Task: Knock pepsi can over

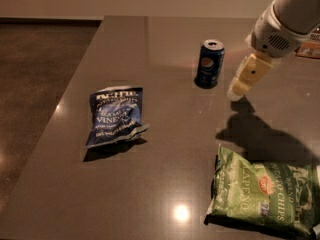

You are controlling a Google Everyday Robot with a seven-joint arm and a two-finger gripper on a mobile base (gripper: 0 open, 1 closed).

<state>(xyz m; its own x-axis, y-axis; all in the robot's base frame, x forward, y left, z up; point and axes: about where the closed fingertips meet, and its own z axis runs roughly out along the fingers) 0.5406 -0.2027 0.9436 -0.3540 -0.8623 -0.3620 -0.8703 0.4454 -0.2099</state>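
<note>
**Can upright, hand just to its right**

The can [209, 64] stands upright on the table [165, 154], toward the far side and a little right of the middle. It is dark blue with a silver top, and its round logo faces the camera. Nothing touches it.

The hand [235, 93] hangs just to the right of the can, apart from it, with its pale yellow tip well above the table. It slants down and to the left from the white arm [287, 19], which enters from the upper right corner. I cannot tell whether the hand is wide or narrow; it holds nothing that can be seen. Its shadow [255, 134] falls dark on the table below and to the right of the tip, between the hand and the green bag [260, 194].

The green bag lies flat at the near right, well apart from the can, with its right edge cut off by the frame. A blue bag [116, 116], crinkled, lies on the left part of the table, well apart from the can and nearer the camera. Beyond the table's left edge the dark floor [35, 84] shows.
</note>
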